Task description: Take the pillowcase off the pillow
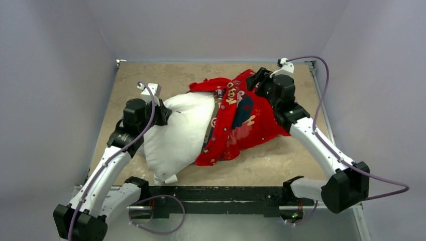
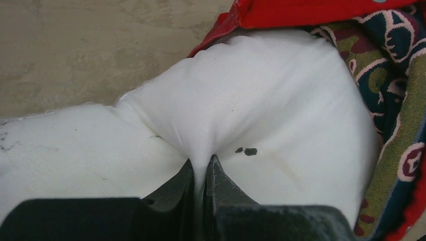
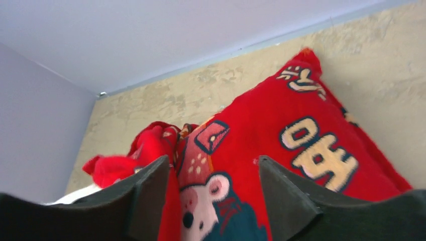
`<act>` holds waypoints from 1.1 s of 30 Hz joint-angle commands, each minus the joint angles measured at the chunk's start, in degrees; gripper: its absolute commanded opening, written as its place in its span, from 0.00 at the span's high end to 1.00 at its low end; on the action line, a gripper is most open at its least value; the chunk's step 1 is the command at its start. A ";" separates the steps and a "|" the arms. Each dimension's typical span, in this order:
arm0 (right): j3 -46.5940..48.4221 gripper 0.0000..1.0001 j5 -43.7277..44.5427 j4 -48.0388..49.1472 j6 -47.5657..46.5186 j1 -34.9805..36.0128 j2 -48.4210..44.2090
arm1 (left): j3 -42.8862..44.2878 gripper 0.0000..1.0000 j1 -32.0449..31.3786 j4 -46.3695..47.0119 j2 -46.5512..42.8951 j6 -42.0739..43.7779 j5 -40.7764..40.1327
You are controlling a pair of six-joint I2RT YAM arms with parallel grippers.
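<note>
Left gripper (image 2: 203,165) is clamped on a pinched ridge of the smooth, plump white pillow (image 2: 261,100). Right gripper (image 3: 213,168) stands wide over the crumpled red printed pillowcase (image 3: 301,150), gripping nothing. The pillowcase lies bunched over the pillow's end nearer the right arm, on the mottled tan table (image 1: 150,75)
</note>
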 commanded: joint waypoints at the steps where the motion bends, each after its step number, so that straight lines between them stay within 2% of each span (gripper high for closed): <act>1: -0.36 0.27 -0.92 1.42 -4.01 2.62 -4.65 | 2.17 1.00 1.37 2.13 1.72 -0.14 -1.70; 6: -4.97 0.20 1.10 -5.52 0.71 4.56 -8.32 | 2.45 1.00 1.74 1.54 2.53 -0.25 -2.33; 7: -6.75 0.10 1.51 -6.71 1.68 4.60 -9.30 | 2.49 1.00 1.79 1.43 2.53 -0.30 -2.61; 8: -8.11 0.06 1.79 -7.23 2.68 4.69 -9.82 | 2.45 1.00 1.83 1.32 2.46 -0.33 -2.88; 11: -7.14 0.03 1.01 -9.76 7.04 6.37 -9.20 | 2.49 1.00 1.92 1.22 2.40 -0.33 -3.10; 15: -12.06 0.03 -5.34 -2.81 8.60 6.33 -7.69 | 2.63 1.00 1.97 0.88 2.56 -0.23 -3.06; 18: -14.55 0.04 -6.05 2.78 8.94 6.34 -3.54 | 2.54 1.00 1.92 0.91 2.71 -0.19 -2.03; 24: -9.43 0.04 -8.23 11.42 4.54 6.37 8.03 | 2.73 0.99 2.01 1.12 3.13 0.21 0.59; 25: -7.76 0.04 -8.07 12.45 3.81 6.42 9.60 | 2.72 0.94 2.01 1.13 3.00 0.36 0.86; 29: 0.09 0.04 -7.04 14.91 1.47 6.36 16.22 | 2.42 0.63 2.01 1.58 2.20 0.97 3.04; 33: 6.80 0.04 -7.89 14.90 -0.48 6.38 22.28 | 1.97 0.46 1.92 2.16 1.60 1.59 5.64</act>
